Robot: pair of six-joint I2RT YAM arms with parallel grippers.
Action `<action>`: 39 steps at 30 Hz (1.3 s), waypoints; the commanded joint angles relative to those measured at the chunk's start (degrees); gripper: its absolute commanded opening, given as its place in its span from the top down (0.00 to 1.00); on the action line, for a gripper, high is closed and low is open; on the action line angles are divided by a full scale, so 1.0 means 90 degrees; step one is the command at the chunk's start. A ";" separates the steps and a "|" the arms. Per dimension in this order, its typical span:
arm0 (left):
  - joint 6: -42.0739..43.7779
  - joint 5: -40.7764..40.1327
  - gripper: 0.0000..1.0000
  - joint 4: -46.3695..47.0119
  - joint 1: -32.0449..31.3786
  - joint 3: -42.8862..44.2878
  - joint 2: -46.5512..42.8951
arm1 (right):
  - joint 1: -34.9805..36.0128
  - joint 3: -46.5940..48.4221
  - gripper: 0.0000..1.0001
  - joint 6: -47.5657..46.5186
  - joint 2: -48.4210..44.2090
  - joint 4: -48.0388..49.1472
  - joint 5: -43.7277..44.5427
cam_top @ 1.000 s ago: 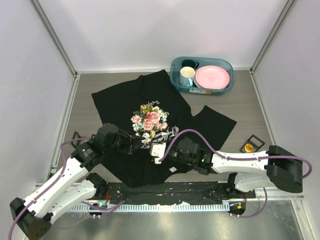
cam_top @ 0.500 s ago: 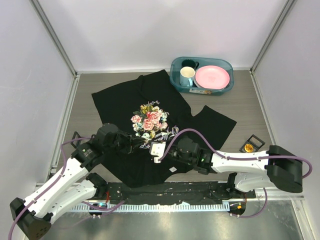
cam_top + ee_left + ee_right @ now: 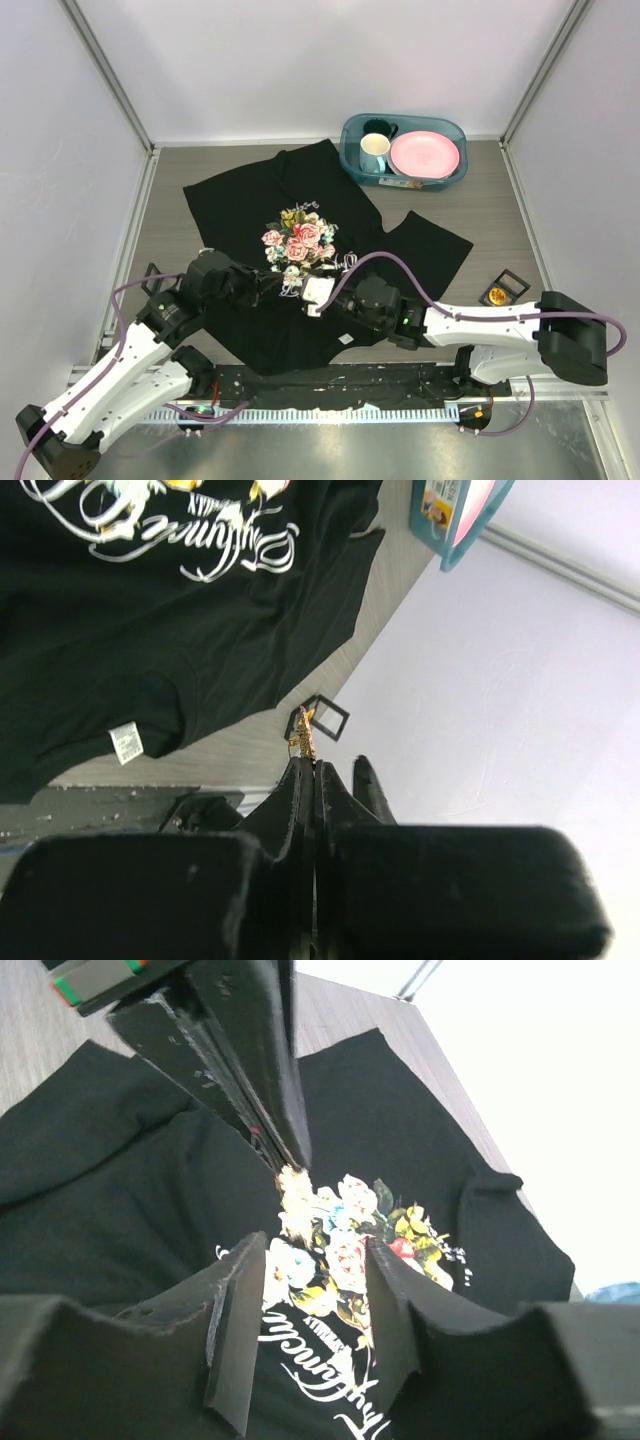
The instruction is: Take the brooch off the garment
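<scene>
The garment (image 3: 250, 200) is a black T-shirt with a rose print (image 3: 300, 240), lying spread on the table. My left gripper (image 3: 279, 275) hovers over its lower front, jaws shut. A small golden-yellow piece, the brooch (image 3: 303, 738), sticks out of the left gripper's (image 3: 308, 762) tips. In the right wrist view the brooch (image 3: 292, 1182) hangs at the tips of the left fingers (image 3: 250, 1070), just above the print. My right gripper (image 3: 303, 298) faces it from the right. The right gripper (image 3: 310, 1245) stands open with nothing between its fingers, only the garment (image 3: 120, 1190) below.
A teal bin (image 3: 352, 135) with mugs and a pink plate (image 3: 425, 155) stands at the back right. A small black open case (image 3: 503, 290) with an orange-yellow inside lies by the right wall. A white label (image 3: 345, 338) shows at the shirt's neckline.
My right gripper has opened from shut. My left gripper's jaws have closed. The left arm has edged a little to the left, away from the right gripper.
</scene>
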 commanded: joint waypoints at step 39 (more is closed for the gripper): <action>0.4830 -0.0140 1.00 0.1946 0.6900 -0.2173 -0.0777 | -0.0026 -0.1458 0.35 0.3913 -0.3240 -0.0724 0.0198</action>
